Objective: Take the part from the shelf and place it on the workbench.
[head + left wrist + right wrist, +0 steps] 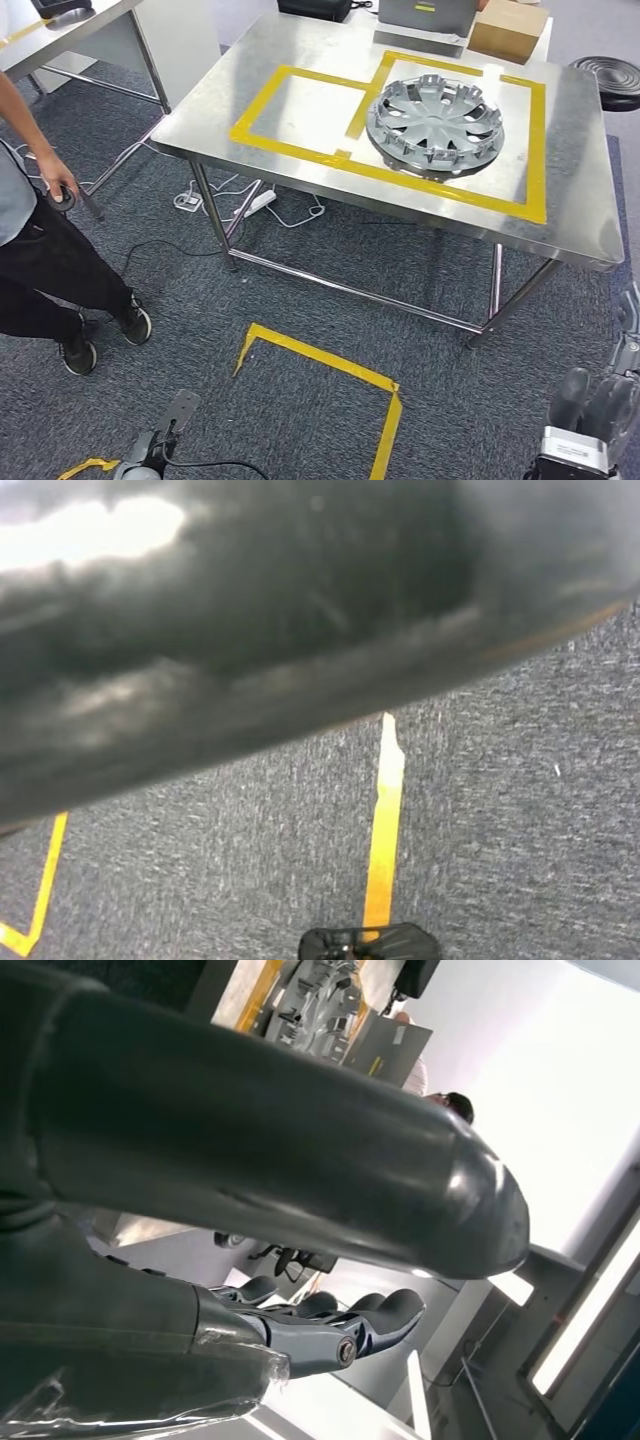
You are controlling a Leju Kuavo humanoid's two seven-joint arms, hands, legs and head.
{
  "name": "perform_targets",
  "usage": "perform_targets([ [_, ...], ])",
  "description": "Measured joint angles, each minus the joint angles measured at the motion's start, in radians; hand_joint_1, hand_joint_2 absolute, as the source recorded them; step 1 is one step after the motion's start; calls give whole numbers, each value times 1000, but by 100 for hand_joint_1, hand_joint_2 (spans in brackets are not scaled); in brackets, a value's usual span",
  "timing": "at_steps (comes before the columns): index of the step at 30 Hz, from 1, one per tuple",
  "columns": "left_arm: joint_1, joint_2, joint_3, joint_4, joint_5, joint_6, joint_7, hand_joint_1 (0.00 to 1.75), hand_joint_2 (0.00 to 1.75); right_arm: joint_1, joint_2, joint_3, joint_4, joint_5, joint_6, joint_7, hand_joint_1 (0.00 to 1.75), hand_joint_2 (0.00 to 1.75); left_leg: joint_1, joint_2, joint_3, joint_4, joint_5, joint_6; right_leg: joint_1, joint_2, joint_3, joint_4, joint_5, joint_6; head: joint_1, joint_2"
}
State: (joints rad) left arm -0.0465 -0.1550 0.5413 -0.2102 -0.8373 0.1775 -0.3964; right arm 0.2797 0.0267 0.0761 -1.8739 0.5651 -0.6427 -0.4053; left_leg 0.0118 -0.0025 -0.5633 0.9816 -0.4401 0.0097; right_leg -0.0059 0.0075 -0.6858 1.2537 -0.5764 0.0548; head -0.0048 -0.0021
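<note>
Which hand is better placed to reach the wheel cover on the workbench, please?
Probably the right hand: the wheel cover lies toward the right of the workbench, on that empty hand's side.

A workshop or test lab: a stainless-steel bench [302,70] marked with yellow tape rectangles [302,75], grey carpet floor [226,300] with a taped yellow outline [332,362], loose cables and a power strip [260,203] under the bench's left corner, and a cardboard box [507,28] at its far edge.

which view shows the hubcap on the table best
The head view: the silver hubcap lies whole on the steel table, inside the yellow tape outline. The right wrist view catches a blurred piece of it behind the hand; the left wrist view faces the carpet.
</note>
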Motion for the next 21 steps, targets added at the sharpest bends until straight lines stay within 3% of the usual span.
perform_targets([
  [1, 1, 0, 0, 0, 0, 0, 0, 0, 0, 0, 0, 0, 0, 0, 0, 0, 0, 0, -1, 0, 0, 0, 0, 0, 0, 0, -22, 45, -10, 1, 0, 0],
  [2, 1, 0, 0, 0, 4, 2, 0, 0, 0, 1, 1, -1, 1, 2, 10, 10, 0, 0, -2, 1, 0, 1, 0, 0, 0, 0, -25, 50, 0, 1, 0, 0],
  [3, 1, -1, 2, 0, 13, 8, 0, 0, 0, 3, 7, -8, 17, 4, 36, 36, 0, 0, -2, 1, 2, 1, -1, 0, 0, 0, -6, 10, 30, -1, 0, 0],
  [5, 5, -4, 16, 0, 47, 32, -1, 0, 0, -24, 29, -61, 149, -2, 149, 158, 0, 0, -2, 4, 8, 0, -3, -4, 4, -6, 70, -144, 98, -5, 0, 0],
  [7, 10, -9, 36, 0, 71, 52, -5, 0, 0, -81, 47, -183, 459, -25, 252, 286, 0, 0, -2, 3, 11, 0, -4, -12, 10, -15, 120, -245, 123, -13, -1, 0],
  [8, 13, -13, 43, 0, 74, 56, -7, 0, 0, -102, 52, -256, 636, -32, 260, 302, 0, 0, -2, -2, 11, -2, -3, -17, 13, -21, 124, -255, 118, -18, 0, 0],
  [11, 30, -19, 61, 0, 76, 62, -10, 0, 0, -133, 67, -419, 1035, -30, 211, 235, 0, 0, -1, -11, 4, 4, -9, -34, 10, -25, 129, -260, 126, -38, 3, 0],
  [13, 33, -18, 70, 0, 75, 63, -9, 0, 0, -162, 79, -470, 1191, -21, 203, 215, 0, 0, -2, -8, -29, 77, -57, -44, 4, -14, 129, -265, 135, -48, -2, 0],
  [15, 30, -19, 74, 1, 74, 63, -9, 0, 0, -183, 89, -510, 1310, -8, 206, 220, 0, 0, -2, -8, -94, 213, -121, -51, 4, -7, 128, -265, 136, -51, -5, 0],
  [16, 30, -19, 77, 1, 73, 63, -9, 0, 0, -190, 93, -528, 1355, -2, 208, 222, 0, 0, -2, -8, -121, 265, -136, -52, 4, -4, 128, -265, 135, -52, -4, 0],
  [17, 31, -20, 82, 1, 73, 63, -9, 0, 0, -197, 96, -542, 1392, 2, 210, 225, 0, 0, -2, -8, -133, 285, -131, -52, 4, 1, 129, -264, 135, -52, -4, 0],
  [18, 32, -20, 86, 1, 73, 63, -9, 0, 0, -203, 99, -554, 1425, 4, 212, 225, 0, 0, -2, -8, -124, 261, -106, -50, 4, 7, 129, -264, 134, -52, -5, 0],
  [21, 31, -19, 93, 1, 73, 63, -10, 0, 0, -222, 102, -580, 1494, 7, 215, 225, 0, 0, -2, -15, -30, 60, -7, -41, 6, 23, 131, -262, 132, -46, -5, 0],
])
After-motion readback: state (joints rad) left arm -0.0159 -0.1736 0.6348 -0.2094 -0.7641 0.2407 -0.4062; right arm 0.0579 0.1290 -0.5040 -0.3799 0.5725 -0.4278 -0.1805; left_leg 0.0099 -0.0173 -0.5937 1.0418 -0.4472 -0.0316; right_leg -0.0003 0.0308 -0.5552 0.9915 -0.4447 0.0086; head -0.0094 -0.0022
